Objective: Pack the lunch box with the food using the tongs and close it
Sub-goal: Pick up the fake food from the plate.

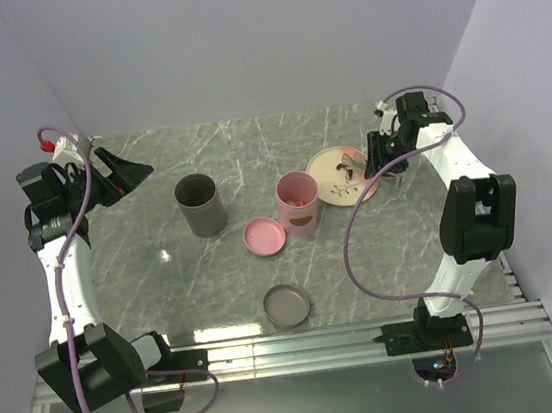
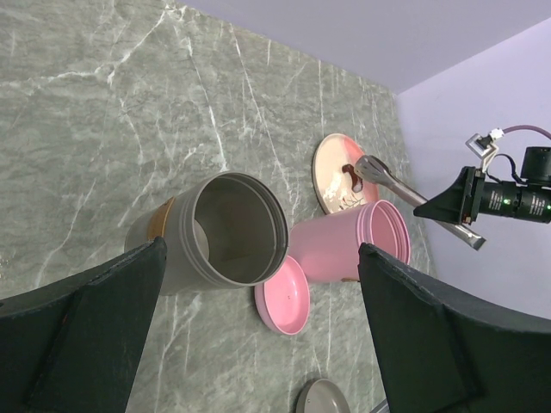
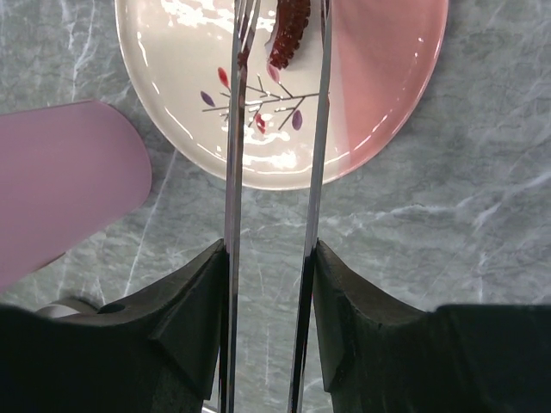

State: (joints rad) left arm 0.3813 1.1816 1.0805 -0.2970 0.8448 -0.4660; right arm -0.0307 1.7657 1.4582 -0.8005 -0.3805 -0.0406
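I count two canisters, the pink canister [image 1: 298, 204] and the grey canister [image 1: 200, 204], and two loose lids to match, the pink lid [image 1: 265, 236] and the grey lid [image 1: 286, 305]. There is one plate [image 1: 324, 172] and one pair of tongs [image 3: 232, 172]. Of the food I can make out two sausage pieces [image 3: 288, 30]; I cannot count anything lying inside the pink canister

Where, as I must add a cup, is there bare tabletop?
Free: the far strip behind the grey canister and lunch box; the near-left area beside the grey lid. Crowded: lunch box, pink lid and plate sit close together.
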